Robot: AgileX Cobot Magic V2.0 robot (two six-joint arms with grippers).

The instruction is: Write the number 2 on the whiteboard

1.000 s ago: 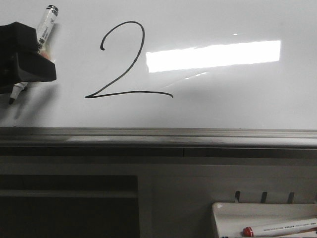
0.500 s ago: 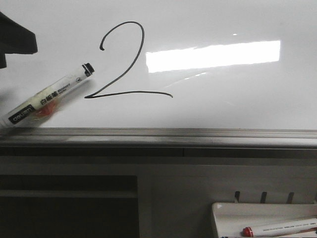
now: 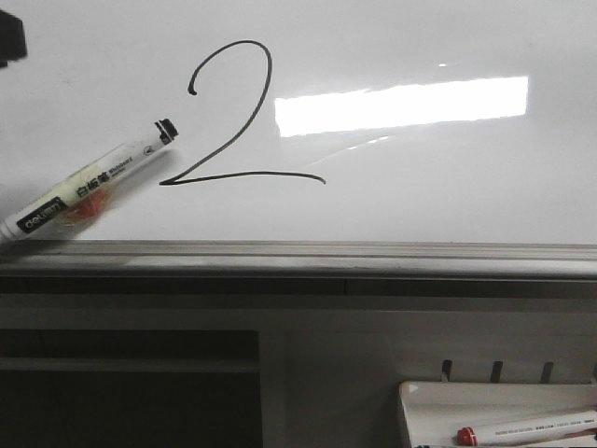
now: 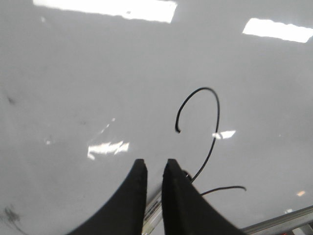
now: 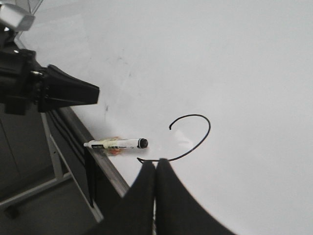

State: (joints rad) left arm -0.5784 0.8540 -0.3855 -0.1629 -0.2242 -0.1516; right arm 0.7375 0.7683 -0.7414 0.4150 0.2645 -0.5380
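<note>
The number 2 [image 3: 238, 117] stands complete on the whiteboard [image 3: 448, 187]. Black marker [image 3: 89, 180] lies loose against the rail. Left claw [image 4: 152, 169] slightly apart, empty; right claw [image 5: 155, 169] together, empty. Risk: marker rolling, smudging the stroke.

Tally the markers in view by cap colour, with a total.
Black-capped marker, lying on the whiteboard left of the number 2: 1
Red-capped marker, lying in the white tray: 1
Total: 2
</note>
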